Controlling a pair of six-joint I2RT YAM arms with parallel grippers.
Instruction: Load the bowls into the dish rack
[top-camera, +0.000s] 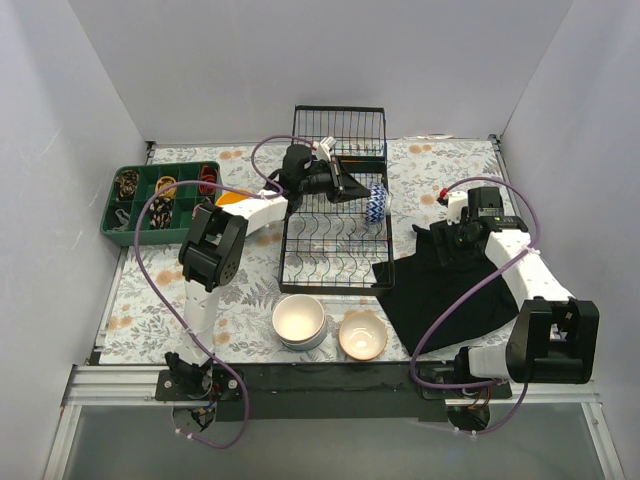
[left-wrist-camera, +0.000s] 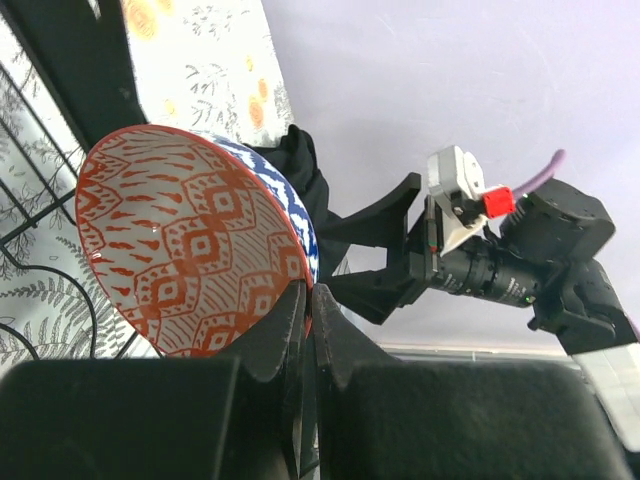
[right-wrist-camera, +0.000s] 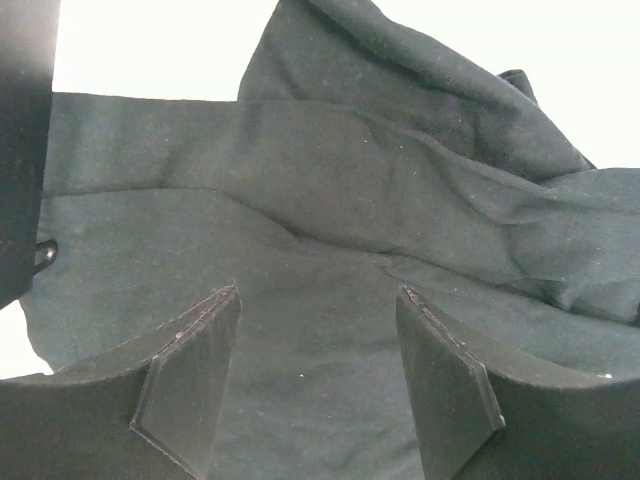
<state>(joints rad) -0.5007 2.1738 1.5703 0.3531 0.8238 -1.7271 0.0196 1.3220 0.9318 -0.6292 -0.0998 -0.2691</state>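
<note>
My left gripper (top-camera: 358, 193) is shut on the rim of a red-patterned bowl (left-wrist-camera: 190, 240) with a blue zigzag outside (top-camera: 377, 203). It holds the bowl on edge over the right side of the black wire dish rack (top-camera: 330, 262). The jaws pinch the rim in the left wrist view (left-wrist-camera: 309, 292). My right gripper (right-wrist-camera: 318, 290) is open and empty, low over a black cloth (right-wrist-camera: 330, 200). Cream-white bowls stacked on a pale blue one (top-camera: 299, 319) and a tan bowl (top-camera: 362, 334) sit on the table in front of the rack. An orange-yellow bowl (top-camera: 230, 198) shows partly behind my left arm.
A green compartment tray (top-camera: 112, 212) with small items stands at the far left. The black cloth (top-camera: 450, 290) covers the table right of the rack. The rack's upright wire basket (top-camera: 339, 131) is at the far end. White walls close in three sides.
</note>
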